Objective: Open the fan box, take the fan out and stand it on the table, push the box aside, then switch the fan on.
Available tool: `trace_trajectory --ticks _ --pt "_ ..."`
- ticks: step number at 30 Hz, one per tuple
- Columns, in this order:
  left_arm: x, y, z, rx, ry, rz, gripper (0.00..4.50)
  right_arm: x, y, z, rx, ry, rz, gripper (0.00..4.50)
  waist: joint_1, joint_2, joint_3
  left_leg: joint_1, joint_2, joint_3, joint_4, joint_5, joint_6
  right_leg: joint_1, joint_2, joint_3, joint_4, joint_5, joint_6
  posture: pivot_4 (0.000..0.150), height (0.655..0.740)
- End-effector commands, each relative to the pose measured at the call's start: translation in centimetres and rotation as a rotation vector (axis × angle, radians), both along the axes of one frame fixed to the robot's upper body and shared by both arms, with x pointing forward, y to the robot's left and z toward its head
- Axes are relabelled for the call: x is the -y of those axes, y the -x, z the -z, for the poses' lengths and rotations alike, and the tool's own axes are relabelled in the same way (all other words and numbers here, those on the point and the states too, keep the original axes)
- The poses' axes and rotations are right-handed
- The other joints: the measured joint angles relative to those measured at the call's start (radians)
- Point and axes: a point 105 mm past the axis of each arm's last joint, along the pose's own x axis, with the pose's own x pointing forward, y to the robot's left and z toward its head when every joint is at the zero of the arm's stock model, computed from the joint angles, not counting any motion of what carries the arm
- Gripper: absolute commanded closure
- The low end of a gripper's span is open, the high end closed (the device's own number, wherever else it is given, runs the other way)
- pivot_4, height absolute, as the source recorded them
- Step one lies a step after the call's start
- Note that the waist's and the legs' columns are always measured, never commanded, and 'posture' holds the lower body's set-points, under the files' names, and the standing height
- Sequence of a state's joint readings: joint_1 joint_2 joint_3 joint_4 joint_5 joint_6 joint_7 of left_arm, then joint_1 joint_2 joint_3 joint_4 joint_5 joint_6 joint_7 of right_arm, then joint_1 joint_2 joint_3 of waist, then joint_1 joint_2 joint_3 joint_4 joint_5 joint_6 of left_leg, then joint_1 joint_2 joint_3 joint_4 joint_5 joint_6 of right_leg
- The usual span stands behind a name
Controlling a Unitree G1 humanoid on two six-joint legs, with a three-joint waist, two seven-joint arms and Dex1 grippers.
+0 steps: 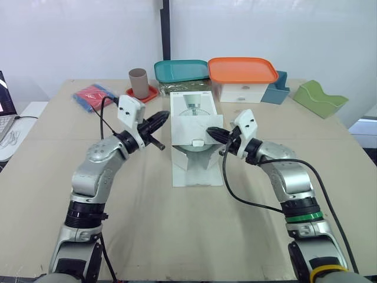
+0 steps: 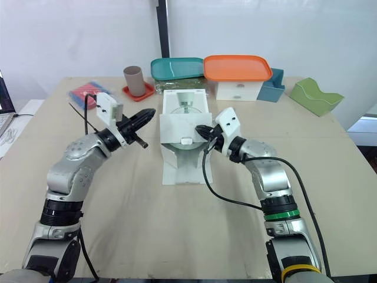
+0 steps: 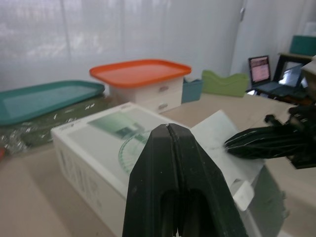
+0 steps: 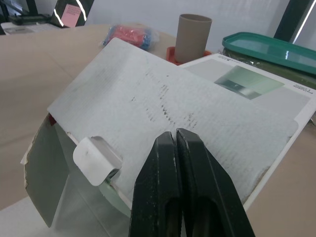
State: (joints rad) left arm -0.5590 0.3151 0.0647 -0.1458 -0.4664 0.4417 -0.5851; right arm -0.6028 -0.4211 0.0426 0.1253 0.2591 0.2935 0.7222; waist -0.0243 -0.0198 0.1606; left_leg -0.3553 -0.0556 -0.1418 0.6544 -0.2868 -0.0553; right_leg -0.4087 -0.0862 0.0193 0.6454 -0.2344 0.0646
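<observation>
The table (image 1: 177,236) carries one white fan box (image 1: 189,103) lying flat at its middle, with the open end towards the robot. The box top shows a printed picture of a fan. The small print in its corner is too fine to read. One flap (image 1: 188,127) stands raised over the opening and another lies flat on the table in front. Under the raised flap the fan (image 1: 189,150) shows as a round pale shape inside the box.

Behind the box lie two trays, one orange (image 1: 241,69) and one teal (image 1: 179,69). To the right are two holders, one green (image 1: 318,97) and one blue (image 1: 277,91). To the left are one brown cup (image 1: 139,82) on a red coaster (image 1: 144,94) and one red and blue packet (image 1: 93,96).

Both arms are bent at the elbow, with the forearms angled inward. The left gripper (image 1: 165,116) is clenched on nothing and held above the table just beside the box's left side. The right gripper (image 1: 210,132) is also clenched, its tips against the raised flap's right edge.
</observation>
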Motion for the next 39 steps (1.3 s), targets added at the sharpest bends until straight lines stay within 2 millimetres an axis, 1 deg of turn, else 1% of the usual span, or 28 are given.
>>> trace_trajectory --ticks 1,5,9,13,14,16,17,19,22,26,28,32,36,39 --pt "2.0 -1.9 1.3 -0.040 -0.066 -0.062 4.50 -0.2 0.3 0.4 0.019 0.069 0.007 4.41 0.000 0.000 0.000 0.000 0.000 0.000 0.000 0.000 0.000 0.000 0.000 0.000 0.000 0.000 0.000 0.150 0.7400" --pt "3.0 -2.1 1.4 -0.044 -0.078 -0.049 4.50 0.2 0.0 1.1 -0.005 0.109 0.038 4.41 0.000 0.000 0.000 0.000 0.000 0.000 0.000 0.000 0.000 0.000 0.000 0.000 0.000 0.000 0.000 0.150 0.7400" --pt "3.5 -2.5 1.3 -0.061 -0.069 -0.042 4.50 0.1 -0.1 1.0 -0.008 0.106 0.043 4.41 -0.001 0.000 0.000 0.000 0.000 0.000 0.000 0.000 0.000 0.000 0.000 0.000 0.000 0.000 0.000 0.150 0.7400" --pt "3.6 -3.0 1.9 -0.121 -0.054 -0.044 4.50 0.0 0.0 0.8 -0.004 0.105 0.037 4.41 0.000 0.000 0.000 0.000 0.000 0.000 0.000 0.000 0.000 0.000 0.000 0.000 0.000 0.000 0.000 0.150 0.7400" --pt "3.5 -3.2 2.3 -0.155 -0.047 -0.043 4.50 0.0 0.1 0.8 -0.001 0.103 0.035 4.41 0.000 0.000 0.000 0.000 0.000 0.000 0.000 0.000 0.000 0.000 0.000 0.000 0.000 0.000 0.000 0.150 0.7400" --pt "3.6 -3.3 3.5 -0.246 -0.021 -0.030 4.50 0.1 0.1 0.4 0.008 0.101 0.032 4.41 0.000 0.000 0.000 0.000 0.000 0.000 0.000 0.000 0.000 0.000 0.000 0.000 0.000 0.000 0.000 0.150 0.7400" --pt "3.6 -3.3 4.2 -0.274 -0.042 -0.034 4.50 0.1 0.1 0.2 0.014 0.099 0.030 4.41 0.000 0.000 0.000 0.000 0.000 0.000 0.000 0.000 0.000 0.000 0.000 0.000 0.000 0.000 0.000 0.150 0.7400" --pt "3.5 -3.5 4.9 -0.302 -0.059 -0.044 4.50 0.0 0.1 -0.2 0.026 0.095 0.024 4.41 0.000 0.000 0.000 0.000 0.000 0.000 0.000 0.000 0.000 0.000 0.000 0.000 0.000 0.000 0.000 0.150 0.7400" --pt "3.6 -3.5 5.2 -0.309 -0.059 -0.052 4.50 -0.2 0.5 -1.0 0.049 0.079 -0.003 4.41 0.000 0.000 0.000 0.000 0.000 0.000 0.000 0.000 0.000 0.000 0.000 0.000 0.000 0.000 0.000 0.150 0.7400" --pt "3.8 -3.4 5.1 -0.309 -0.048 -0.052 4.50 -1.3 1.7 -1.8 0.063 0.073 -0.096 4.41 0.000 0.000 0.000 0.000 0.000 0.000 0.000 0.000 0.000 0.000 0.000 0.000 0.000 0.000 0.000 0.150 0.7400" --pt "3.9 -3.4 5.3 -0.311 -0.052 -0.052 4.50 -2.1 2.8 -1.6 0.039 0.079 -0.158 4.41 0.000 0.000 0.000 0.000 0.000 0.000 0.000 0.000 0.000 0.000 0.000 0.000 0.000 0.000 0.000 0.150 0.7400" --pt "4.1 -3.3 5.4 -0.313 -0.053 -0.051 4.50 -2.9 4.2 -0.6 -0.007 0.103 -0.202 4.41 0.000 0.000 0.000 0.000 0.000 -0.001 0.000 0.000 0.000 0.000 0.000 0.000 0.000 0.000 0.000 0.150 0.7400" --pt "4.1 -3.4 5.5 -0.316 -0.046 -0.056 4.50 -3.2 4.6 0.5 -0.052 0.129 -0.189 4.41 0.000 0.000 0.000 0.000 0.000 -0.001 0.000 0.000 0.000 0.000 0.000 0.000 0.000 0.000 0.000 0.150 0.7400" --pt "4.0 -3.4 5.4 -0.316 -0.037 -0.063 4.50 -2.9 4.6 1.7 -0.085 0.170 -0.159 4.41 0.001 0.000 0.000 0.000 0.000 -0.001 0.000 0.000 0.000 0.000 0.000 0.000 0.000 0.000 0.000 0.150 0.7400"
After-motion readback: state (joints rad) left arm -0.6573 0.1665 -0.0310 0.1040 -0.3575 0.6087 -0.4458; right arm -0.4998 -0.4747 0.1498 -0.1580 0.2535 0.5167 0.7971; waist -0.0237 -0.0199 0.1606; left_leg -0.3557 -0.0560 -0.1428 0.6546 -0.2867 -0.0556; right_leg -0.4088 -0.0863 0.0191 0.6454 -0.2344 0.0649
